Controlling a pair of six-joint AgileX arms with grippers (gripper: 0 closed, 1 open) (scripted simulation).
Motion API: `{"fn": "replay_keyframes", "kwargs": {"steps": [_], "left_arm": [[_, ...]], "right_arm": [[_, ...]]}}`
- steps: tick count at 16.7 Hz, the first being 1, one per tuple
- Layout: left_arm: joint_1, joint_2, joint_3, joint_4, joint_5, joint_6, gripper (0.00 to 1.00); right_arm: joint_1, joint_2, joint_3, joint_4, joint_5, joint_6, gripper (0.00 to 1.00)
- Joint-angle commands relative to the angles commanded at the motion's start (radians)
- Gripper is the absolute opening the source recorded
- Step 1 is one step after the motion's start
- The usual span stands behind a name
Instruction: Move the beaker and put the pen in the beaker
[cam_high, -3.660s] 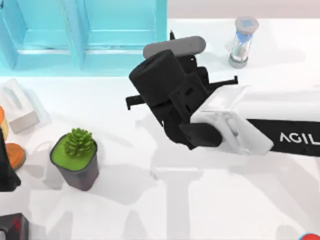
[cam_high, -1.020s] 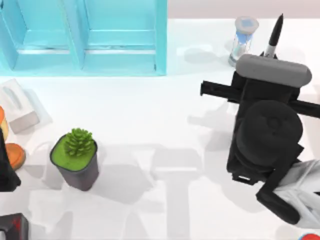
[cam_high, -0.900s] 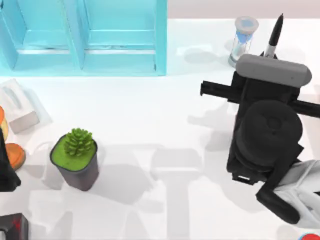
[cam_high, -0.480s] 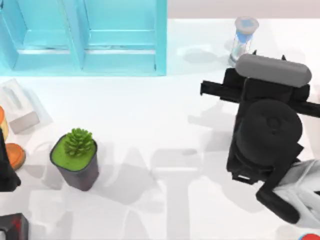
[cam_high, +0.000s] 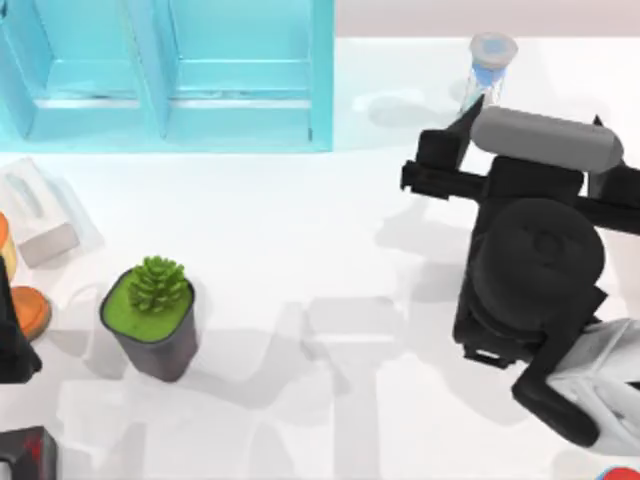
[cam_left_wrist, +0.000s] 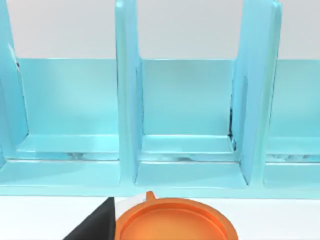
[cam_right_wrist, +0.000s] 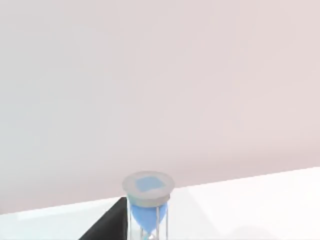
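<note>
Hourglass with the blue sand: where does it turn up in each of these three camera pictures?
Top view: the hourglass stands at the far edge of the table, right of the blue shelf.
Right wrist view: the hourglass is at the bottom middle, seen from the side.
Left wrist view: this camera faces the blue shelf and an orange disc.
Shared landmark: the white table.

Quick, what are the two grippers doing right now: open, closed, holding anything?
Right gripper: open, fingers spread wide, holding nothing, at the table's right near the hourglass.
Left gripper: cannot be told; that arm is parked at the table's left edge.
</note>
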Motion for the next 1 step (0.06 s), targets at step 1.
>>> {"fn": "replay_keyframes", "kwargs": {"steps": [1], "left_arm": [[0.0,0.0,0.0,0.0,0.0,0.0,1.0]], "right_arm": [[0.0,0.0,0.0,0.0,0.0,0.0,1.0]]}}
